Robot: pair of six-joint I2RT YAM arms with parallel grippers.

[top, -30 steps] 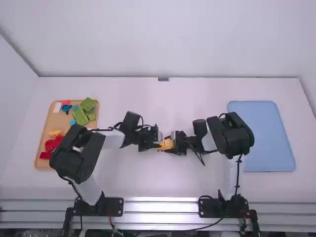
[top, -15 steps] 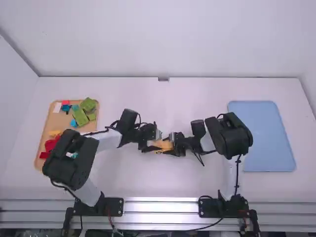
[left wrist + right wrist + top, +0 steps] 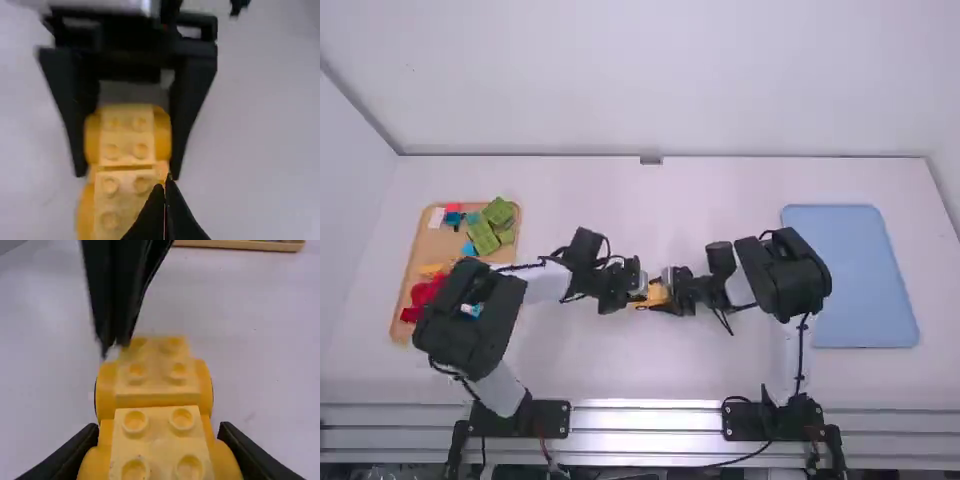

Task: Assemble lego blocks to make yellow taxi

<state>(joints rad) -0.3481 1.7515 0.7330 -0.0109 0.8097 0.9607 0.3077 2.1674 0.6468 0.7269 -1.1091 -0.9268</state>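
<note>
Near the middle of the table in the high view, my left gripper (image 3: 634, 294) and right gripper (image 3: 670, 291) meet at a yellow block assembly (image 3: 654, 294). It has a studded top and rounded yellow wheel-like sides. In the right wrist view, my right gripper (image 3: 159, 440) is shut on the near part of the yellow assembly (image 3: 157, 395), one finger on each side. The left wrist view has my left gripper (image 3: 165, 182) shut, its tips together over one edge of the assembly (image 3: 125, 192), holding nothing visible.
A wooden tray (image 3: 404, 306) at the left holds green blocks (image 3: 483, 236), red blocks (image 3: 423, 294) and some blue and yellow ones, partly behind the left arm. A blue tray (image 3: 850, 275) lies at the right.
The left arm first drew back a little toward the left, then came back slightly rightward to the assembly. The right arm has barely shifted and still holds the blocks.
</note>
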